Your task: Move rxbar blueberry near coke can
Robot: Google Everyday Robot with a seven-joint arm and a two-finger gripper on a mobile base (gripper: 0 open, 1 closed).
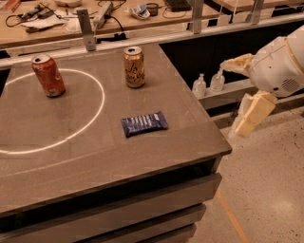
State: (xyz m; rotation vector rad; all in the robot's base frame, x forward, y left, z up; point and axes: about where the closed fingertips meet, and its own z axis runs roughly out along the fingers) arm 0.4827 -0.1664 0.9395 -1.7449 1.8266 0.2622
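Observation:
The rxbar blueberry [144, 124] is a flat dark-blue wrapper with white lettering, lying near the middle of the grey table. The coke can [48, 75] is red-orange with a silver top and stands upright at the table's far left, inside a white circle line. My gripper [233, 98] hangs in the air off the table's right edge, well to the right of the bar. Its two cream fingers [252, 113] are spread apart and hold nothing.
A gold-orange can [134, 67] stands upright at the table's back, behind the bar. The grey table [180, 109] ends at its right edge just left of my gripper. Two small bottles [208, 83] sit on a low ledge beyond. A cluttered workbench [109, 14] runs along the back.

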